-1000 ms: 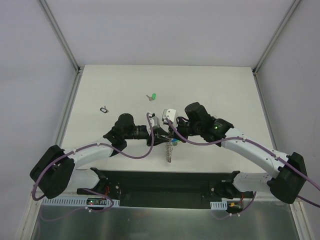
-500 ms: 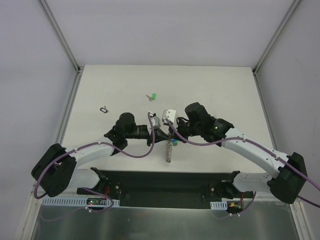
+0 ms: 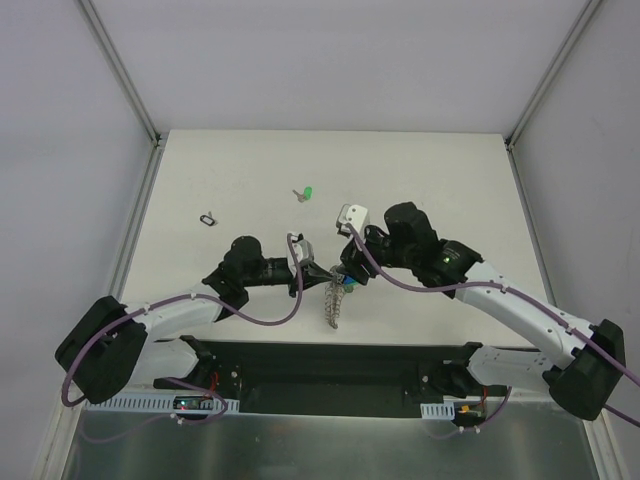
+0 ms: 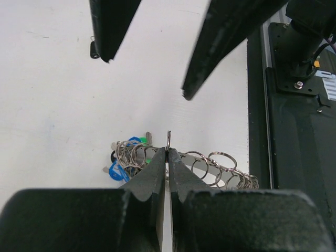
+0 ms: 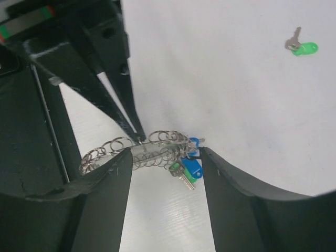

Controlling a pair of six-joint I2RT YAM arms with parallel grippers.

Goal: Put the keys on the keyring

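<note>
Silver coiled keyring [image 3: 333, 303] mid-counter by the near edge, long axis pointing at that edge | left gripper [image 4: 168, 152] pinched tight on one loop | right gripper [image 5: 164, 155] spread, above and clear of the coil | loose green key [image 3: 305, 193] lies toward the far edge, so I'd send the free right arm.

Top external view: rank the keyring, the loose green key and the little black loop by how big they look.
1. keyring: clearly the largest.
2. green key and black loop: both tiny and nearly alike. The key looks marginally longer, but it is too close to rank them firmly.
</note>
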